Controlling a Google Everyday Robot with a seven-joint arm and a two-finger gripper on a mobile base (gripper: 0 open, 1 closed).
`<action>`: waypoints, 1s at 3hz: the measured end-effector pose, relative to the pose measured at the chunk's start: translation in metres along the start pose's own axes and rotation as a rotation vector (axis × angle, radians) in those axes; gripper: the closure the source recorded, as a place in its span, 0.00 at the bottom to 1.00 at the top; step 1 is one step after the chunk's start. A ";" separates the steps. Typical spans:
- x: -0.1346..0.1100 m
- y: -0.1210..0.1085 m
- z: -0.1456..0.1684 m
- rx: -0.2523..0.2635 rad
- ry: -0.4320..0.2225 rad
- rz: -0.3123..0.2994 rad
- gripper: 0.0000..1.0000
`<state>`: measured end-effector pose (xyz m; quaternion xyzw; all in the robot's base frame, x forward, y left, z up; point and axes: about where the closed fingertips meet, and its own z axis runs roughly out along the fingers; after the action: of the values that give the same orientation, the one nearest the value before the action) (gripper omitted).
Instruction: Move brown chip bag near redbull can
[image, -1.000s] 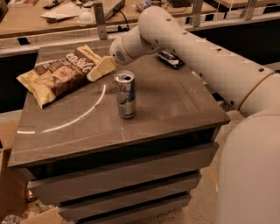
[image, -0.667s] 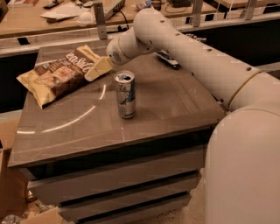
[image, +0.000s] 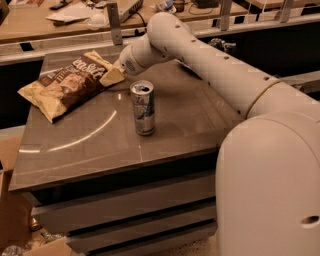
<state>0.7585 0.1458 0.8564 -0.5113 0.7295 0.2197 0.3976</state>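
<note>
Tabletop (image: 90, 150): gripper (image: 112, 78) at brown chip bag (image: 62, 90) edge.

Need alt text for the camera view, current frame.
The robot's arm reaches across a grey table, its gripper at the right end of the brown chip bag lying at the table's back left. The redbull can stands upright near the table's middle, apart from the bag.

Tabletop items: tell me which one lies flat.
The brown chip bag lies flat at back left, the end effector at its right end; the redbull can stands upright.
</note>
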 end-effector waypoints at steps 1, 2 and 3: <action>-0.002 0.001 0.002 -0.012 -0.002 -0.007 0.69; -0.003 0.000 -0.005 -0.008 -0.003 -0.018 0.93; 0.001 -0.005 -0.028 0.017 0.011 -0.019 1.00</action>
<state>0.7532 0.1225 0.8726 -0.5161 0.7286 0.2067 0.4001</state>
